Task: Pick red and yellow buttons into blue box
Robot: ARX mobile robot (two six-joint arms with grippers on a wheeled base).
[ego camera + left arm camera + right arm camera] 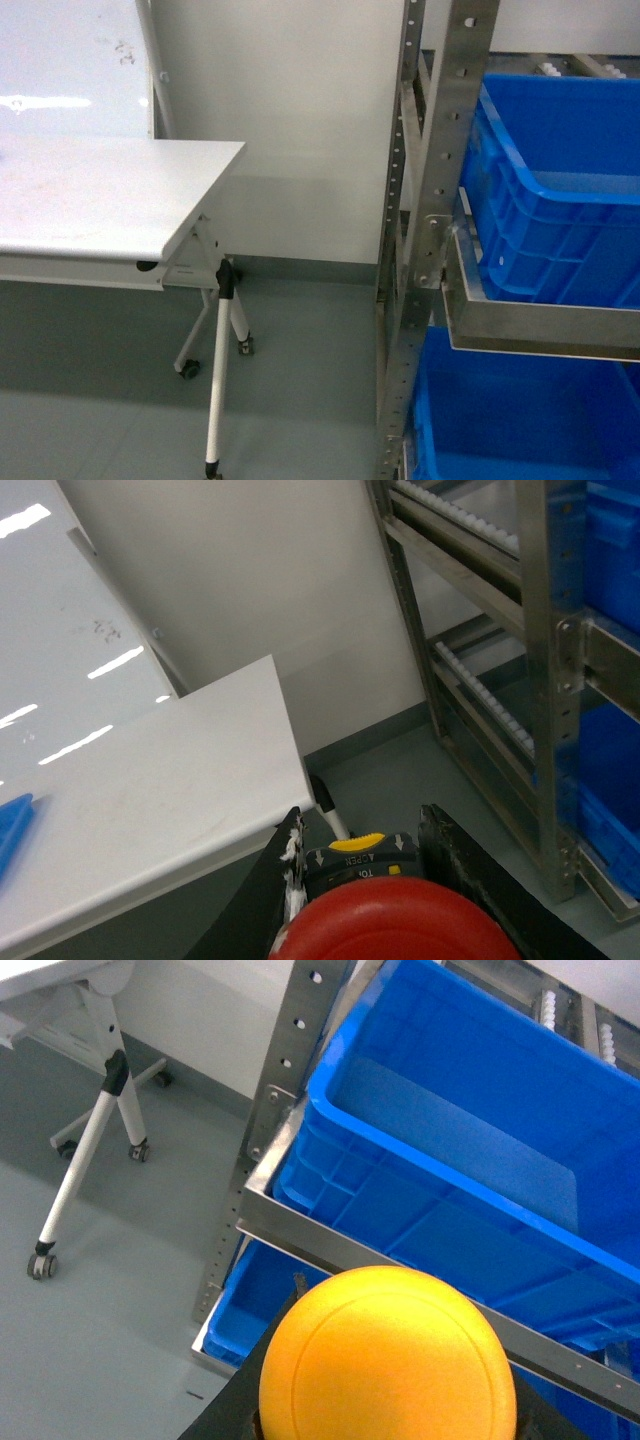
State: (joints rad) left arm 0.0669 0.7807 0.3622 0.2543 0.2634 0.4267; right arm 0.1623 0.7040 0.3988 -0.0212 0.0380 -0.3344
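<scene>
Clamped in my left gripper (pixel 385 900) is the red button (pixel 390 925): its round red cap fills the bottom of the left wrist view, with a yellow-and-black labelled collar just behind it and my dark fingers (pixel 470 875) pressed against it on either side. Beyond it lie the corner of a white table (pixel 150 790), a sliver of something blue at that view's far left edge, and a metal rack (pixel 545 670) with roller rails off to the right.

My right gripper (pixel 385 1420) carries the yellow button (pixel 388 1355), whose domed cap hides nearly all of the fingers in the right wrist view; only dark edges show below it, but the jaws stand a little apart, stopped by the button that rides with them. It hangs outside the blue box (pixel 480 1160), which sits on the rack's upper shelf and looks bare inside as far as I can see. A second blue crate (pixel 250 1300) sits on the shelf below.

Neither arm shows in the head view, just the table (pixel 100 200), the rack upright (pixel 430 230) and the blue box (pixel 560 200)
</scene>
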